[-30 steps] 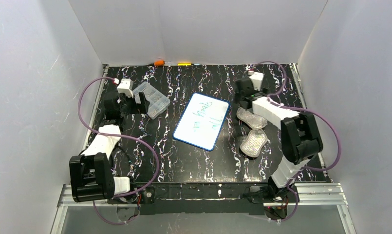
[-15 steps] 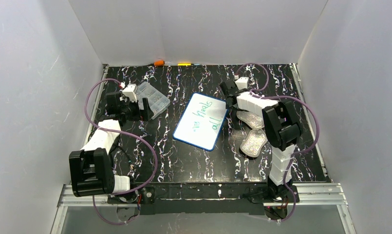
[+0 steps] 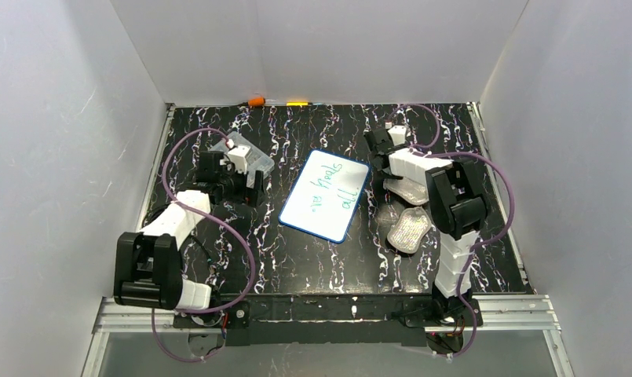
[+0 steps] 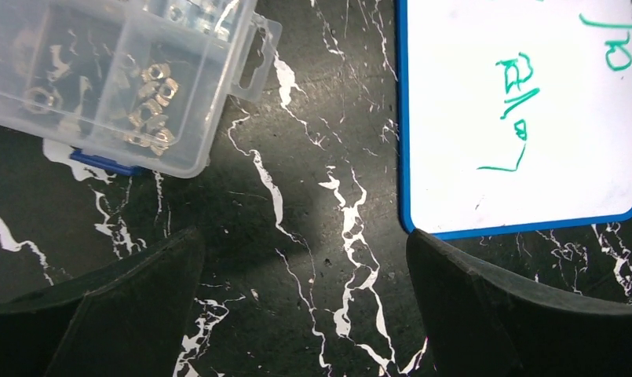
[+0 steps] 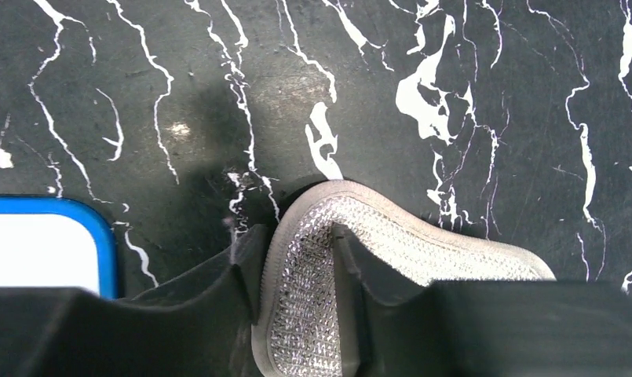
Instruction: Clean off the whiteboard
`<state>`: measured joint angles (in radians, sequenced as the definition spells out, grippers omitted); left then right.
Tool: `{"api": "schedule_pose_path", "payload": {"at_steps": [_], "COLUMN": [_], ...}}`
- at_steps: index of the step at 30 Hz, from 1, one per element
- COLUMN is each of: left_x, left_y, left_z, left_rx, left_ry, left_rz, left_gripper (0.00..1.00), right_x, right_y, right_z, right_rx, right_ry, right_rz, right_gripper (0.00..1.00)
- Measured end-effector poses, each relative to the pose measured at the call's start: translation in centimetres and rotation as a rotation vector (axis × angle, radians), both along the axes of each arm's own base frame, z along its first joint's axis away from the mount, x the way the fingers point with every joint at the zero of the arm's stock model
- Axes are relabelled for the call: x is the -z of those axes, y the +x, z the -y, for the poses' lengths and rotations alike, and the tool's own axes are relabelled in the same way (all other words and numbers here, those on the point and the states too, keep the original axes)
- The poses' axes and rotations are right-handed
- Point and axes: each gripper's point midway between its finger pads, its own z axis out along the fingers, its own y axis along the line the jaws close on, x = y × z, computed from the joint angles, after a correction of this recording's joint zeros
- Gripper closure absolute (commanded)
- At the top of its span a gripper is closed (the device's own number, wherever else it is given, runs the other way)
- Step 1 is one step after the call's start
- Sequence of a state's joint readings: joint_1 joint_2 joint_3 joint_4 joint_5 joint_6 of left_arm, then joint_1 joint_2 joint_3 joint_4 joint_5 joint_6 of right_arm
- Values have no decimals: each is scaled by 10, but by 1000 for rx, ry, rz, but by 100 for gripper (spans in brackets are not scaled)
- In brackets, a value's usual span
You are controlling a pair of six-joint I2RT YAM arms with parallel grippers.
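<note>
A black, white-veined tabletop sat inside white walls. From above, the whiteboard lay askew at its middle, its green writing unwiped. The left hand was by a clear box on the left. The right hand was right of the board, by the far grey pad and the near grey pad. The left wrist view showed that hand spread wide and empty. The right wrist view showed the right hand closing on the far grey pad's edge. This looked like the wiper pickup; next, the pad needed lifting and carrying onto the writing.
</note>
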<state>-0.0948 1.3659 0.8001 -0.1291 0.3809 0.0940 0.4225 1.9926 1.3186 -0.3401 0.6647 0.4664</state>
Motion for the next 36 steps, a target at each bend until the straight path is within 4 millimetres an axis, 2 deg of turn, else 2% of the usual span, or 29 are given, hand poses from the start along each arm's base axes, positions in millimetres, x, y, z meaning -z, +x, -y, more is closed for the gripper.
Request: {"api": "schedule_pose_path", "payload": {"at_steps": [2,5,11,13,15,18,21,24,27,29,31,34,36], "left_x": [6,12,17,18,24,36,44,47,53,57,62,68,67], "left_y": [-3,-2,12,17,20,17,8,0,-13,-21,-27,-30,-27], "left_z": [4,11,29,34,40,48,55,60,59,58,55,53,54], "left_rx": [17,38,82,95,111,146,204,283,360,404,439,469,475], "left_ry": [14,33,48,49,53,71,102,142,203,247,289,333,352], "left_rz": [-17,-42,-71,-82,-101,-134,-151,-125,-102,-88,-73,-49,-24], "left_gripper": [1,1,2,6,8,8,7,6,5,4,4,2,2], "right_x": [2,1,-5,-8,-16,-24,-41,-64,-70,-61,-42,-8,-1], "right_y": [-1,-4,-17,-25,-32,-34,-15,28,68,84,92,86,85], "right_z": [2,2,-9,-24,-47,-70,-87,-102,-114,-116,-114,-109,-107], "right_rx": [0,-7,-52,-101,-175,-246,-283,-292,-291,-290,-285,-286,-284], "right_ry": [18,35,82,117,153,172,168,152,120,89,49,15,6], "right_rz": [-1,0,-19,-33,-37,-36,-9,55,98,97,62,-19,-33], "right_gripper": [75,99,99,99,99,99,99,99,99,99,99,99,99]}}
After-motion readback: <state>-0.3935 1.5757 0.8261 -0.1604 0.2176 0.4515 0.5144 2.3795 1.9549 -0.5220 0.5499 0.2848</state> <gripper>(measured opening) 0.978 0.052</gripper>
